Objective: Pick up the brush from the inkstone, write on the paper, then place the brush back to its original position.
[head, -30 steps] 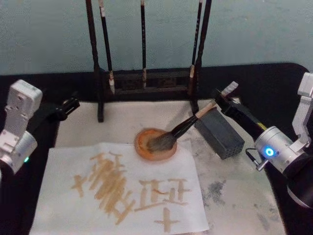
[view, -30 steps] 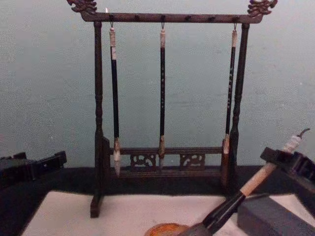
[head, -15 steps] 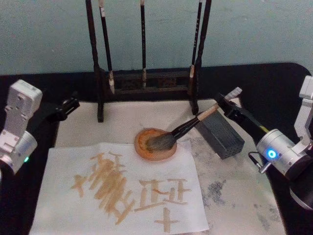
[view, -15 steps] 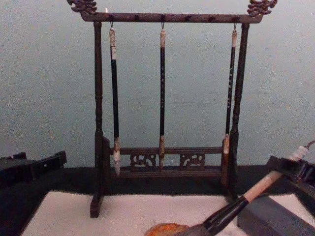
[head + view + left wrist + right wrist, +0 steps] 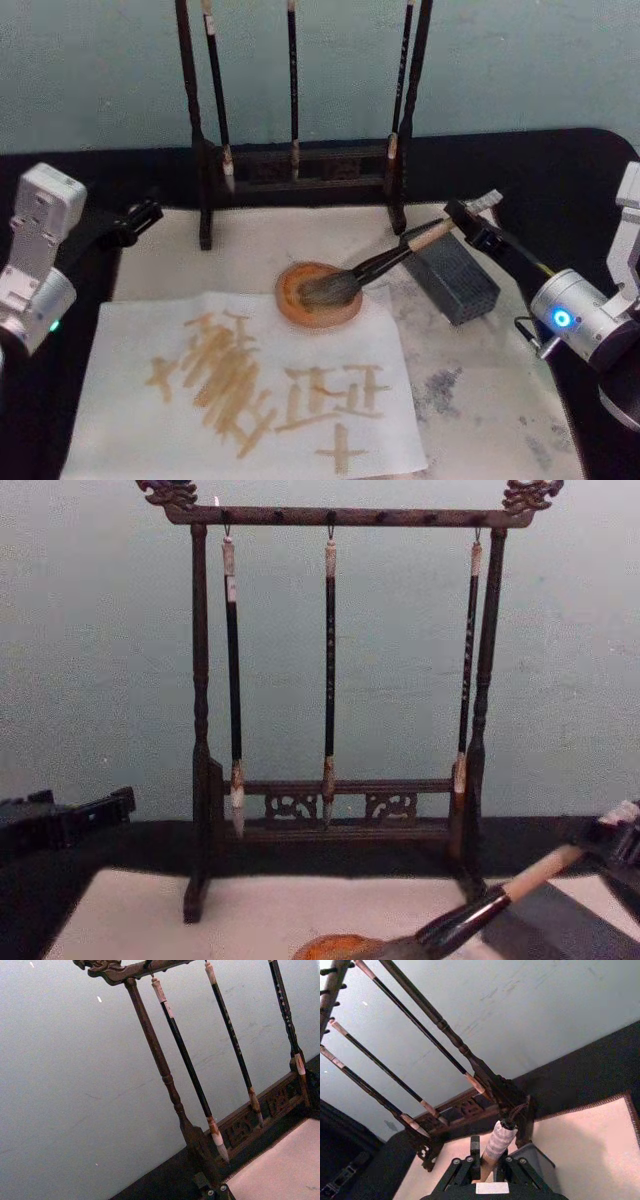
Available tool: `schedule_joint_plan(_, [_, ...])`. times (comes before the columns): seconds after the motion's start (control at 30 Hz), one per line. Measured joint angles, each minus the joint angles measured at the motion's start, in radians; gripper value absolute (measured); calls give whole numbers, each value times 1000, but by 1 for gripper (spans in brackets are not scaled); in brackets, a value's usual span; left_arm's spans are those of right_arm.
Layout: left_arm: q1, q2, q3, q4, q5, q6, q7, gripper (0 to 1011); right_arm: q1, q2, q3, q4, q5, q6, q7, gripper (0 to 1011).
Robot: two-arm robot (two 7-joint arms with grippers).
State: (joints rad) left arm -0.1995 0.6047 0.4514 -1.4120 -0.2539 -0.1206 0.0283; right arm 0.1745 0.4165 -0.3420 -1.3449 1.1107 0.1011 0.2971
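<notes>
Over the inkstone (image 5: 318,294): my right pincer (image 5: 470,226) clamped on the brush (image 5: 372,270), returning it; next, release.

Black tabletop (image 5: 560,170) carries an off-white felt mat (image 5: 490,400) (grey ink smudges toward the right). On the mat: paper (image 5: 130,420) with tan strokes, orange inkstone (image 5: 300,312), dark block (image 5: 455,285), wooden brush stand (image 5: 300,165).
</notes>
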Motion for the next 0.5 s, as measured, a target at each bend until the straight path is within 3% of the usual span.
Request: schedule_joint_plan(0.5, [0, 0, 0, 0, 0, 0, 0, 1002, 1, 3, -2, 4, 4, 8, -11, 180])
